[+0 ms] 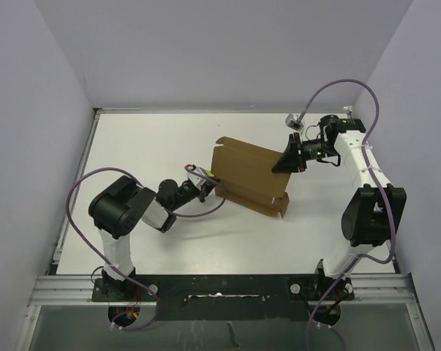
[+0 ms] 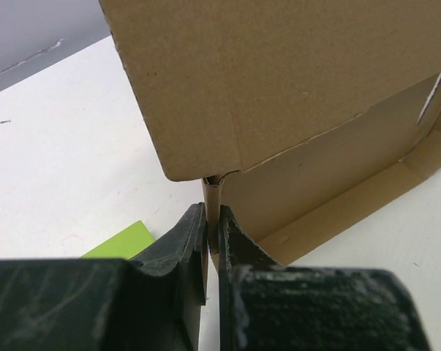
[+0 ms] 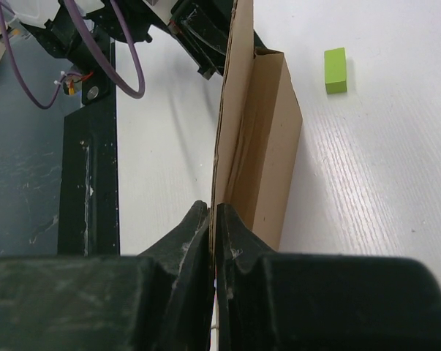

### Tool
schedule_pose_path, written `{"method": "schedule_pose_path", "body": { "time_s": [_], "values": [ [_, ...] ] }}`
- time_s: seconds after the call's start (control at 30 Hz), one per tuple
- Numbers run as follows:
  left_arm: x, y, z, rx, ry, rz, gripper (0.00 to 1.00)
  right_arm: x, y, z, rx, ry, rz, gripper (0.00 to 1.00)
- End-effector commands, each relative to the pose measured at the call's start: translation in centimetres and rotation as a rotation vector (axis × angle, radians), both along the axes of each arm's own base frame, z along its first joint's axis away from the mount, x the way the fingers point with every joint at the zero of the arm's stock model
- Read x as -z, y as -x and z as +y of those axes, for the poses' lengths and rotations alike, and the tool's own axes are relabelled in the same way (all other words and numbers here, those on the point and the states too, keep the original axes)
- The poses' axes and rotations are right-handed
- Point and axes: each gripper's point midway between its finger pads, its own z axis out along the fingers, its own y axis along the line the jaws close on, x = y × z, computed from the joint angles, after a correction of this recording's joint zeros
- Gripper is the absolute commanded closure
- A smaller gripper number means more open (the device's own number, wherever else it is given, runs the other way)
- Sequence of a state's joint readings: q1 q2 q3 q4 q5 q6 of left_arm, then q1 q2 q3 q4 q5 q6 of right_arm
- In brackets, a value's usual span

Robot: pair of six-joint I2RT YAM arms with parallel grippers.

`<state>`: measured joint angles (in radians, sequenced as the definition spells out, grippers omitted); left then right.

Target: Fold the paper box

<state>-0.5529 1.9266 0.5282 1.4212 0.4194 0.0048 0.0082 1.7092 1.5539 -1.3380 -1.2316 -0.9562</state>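
Observation:
The brown paper box (image 1: 247, 174) stands partly folded in the middle of the table, its large lid panel raised and leaning back. My left gripper (image 1: 208, 181) is shut on the box's left side wall; the left wrist view shows the thin wall (image 2: 213, 197) pinched between the fingers, with the lid panel (image 2: 279, 73) above. My right gripper (image 1: 286, 162) is shut on the lid's right edge; the right wrist view shows the panel (image 3: 231, 124) edge-on between the fingers.
A small yellow-green block (image 3: 336, 70) lies on the white table near the box's left end, also in the left wrist view (image 2: 121, 241). The black base rail (image 1: 220, 287) runs along the near edge. Grey walls enclose the table.

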Motion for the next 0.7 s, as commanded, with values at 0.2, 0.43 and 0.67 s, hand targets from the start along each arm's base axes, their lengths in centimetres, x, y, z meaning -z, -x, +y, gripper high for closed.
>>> {"method": "schedule_pose_path", "body": {
  "time_s": [0.2,0.43,0.67],
  "values": [
    [0.1,-0.6,0.5,-0.129,-0.113,0.103,1.00,-1.2,-2.7,0.2,0.155,0.057,-0.023,1.00],
    [-1.5,1.6,1.4,-0.094,-0.218,0.342,1.00,-4.1,-5.4,-0.6,0.323,0.091,-0.067,1.00],
    [-2.3,3.8,2.6,-0.073,-0.334,0.601,1.00,0.8,-6.7,-2.1,0.522,0.157,0.057,1.00]
  ]
}}
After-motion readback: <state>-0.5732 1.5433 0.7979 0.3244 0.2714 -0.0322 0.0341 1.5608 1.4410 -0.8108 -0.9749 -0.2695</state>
